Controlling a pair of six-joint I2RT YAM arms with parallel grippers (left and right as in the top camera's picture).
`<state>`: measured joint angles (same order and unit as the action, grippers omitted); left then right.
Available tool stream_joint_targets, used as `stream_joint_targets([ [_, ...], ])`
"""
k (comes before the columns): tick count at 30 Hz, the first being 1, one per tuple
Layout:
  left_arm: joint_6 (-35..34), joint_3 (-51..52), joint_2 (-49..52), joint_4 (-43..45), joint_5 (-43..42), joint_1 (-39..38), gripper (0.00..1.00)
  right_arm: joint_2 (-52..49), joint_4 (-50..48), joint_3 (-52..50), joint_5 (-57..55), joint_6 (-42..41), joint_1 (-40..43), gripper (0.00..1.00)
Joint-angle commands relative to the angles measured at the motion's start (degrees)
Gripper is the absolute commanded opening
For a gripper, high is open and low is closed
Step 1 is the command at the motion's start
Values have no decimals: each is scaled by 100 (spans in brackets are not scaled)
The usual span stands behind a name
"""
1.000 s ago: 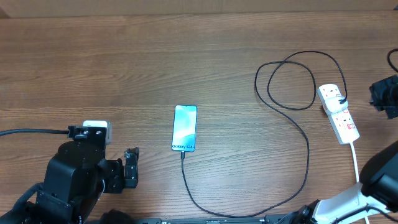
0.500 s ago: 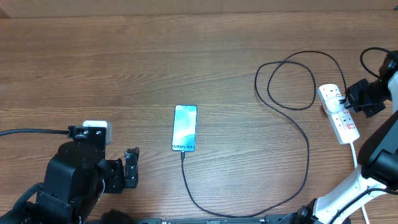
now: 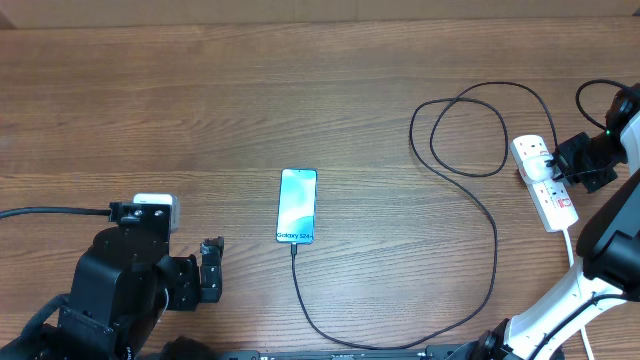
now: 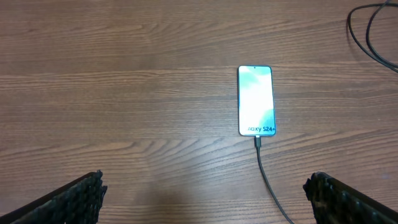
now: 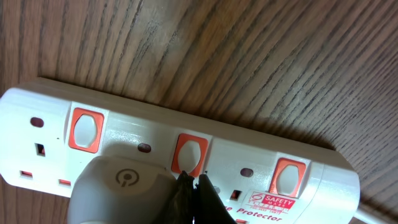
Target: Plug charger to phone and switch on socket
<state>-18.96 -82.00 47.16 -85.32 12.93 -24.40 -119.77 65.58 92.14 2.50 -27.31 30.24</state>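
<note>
The phone [image 3: 297, 205] lies mid-table with its cyan screen up; it also shows in the left wrist view [image 4: 255, 99]. The black charger cable [image 3: 493, 250] runs from the phone's near end, loops at the right and reaches the white socket strip [image 3: 549, 190]. My right gripper [image 3: 566, 168] is shut, its tips right at the middle red switch [image 5: 190, 155] of the strip [image 5: 323, 168], beside a white plug [image 5: 121, 190]. My left gripper [image 4: 202, 196] is open and empty, high at the front left, well short of the phone.
A thick white cord [image 3: 572, 255] leaves the strip toward the front right. A small white block [image 3: 158, 205] is part of the left arm. The right arm's base stands at the front right corner.
My right gripper has come in from the far right edge to the socket strip and settled over its switches. The left arm, phone and cable have not moved.
</note>
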Motion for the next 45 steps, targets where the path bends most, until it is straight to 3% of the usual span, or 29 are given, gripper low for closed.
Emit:
stream_joint_targets([
  [1,9,15,2,22,94,-37,99,-17,-105,83,61,61,-24,4],
  [18,9,15,2,22,96,-37,100,-413,20,85,63,81,-260,4],
  [27,9,15,-68,24,94,-37,100,-205,955,730,-184,76,-243,4],
  [33,9,15,-428,22,96,155,100,765,1165,901,-442,-120,-243,4],
  [38,9,15,-1137,22,96,848,99,1952,1145,901,-411,-291,-245,4],
  [45,9,15,-2371,-22,96,2009,100,3860,407,901,835,-330,-260,4],
])
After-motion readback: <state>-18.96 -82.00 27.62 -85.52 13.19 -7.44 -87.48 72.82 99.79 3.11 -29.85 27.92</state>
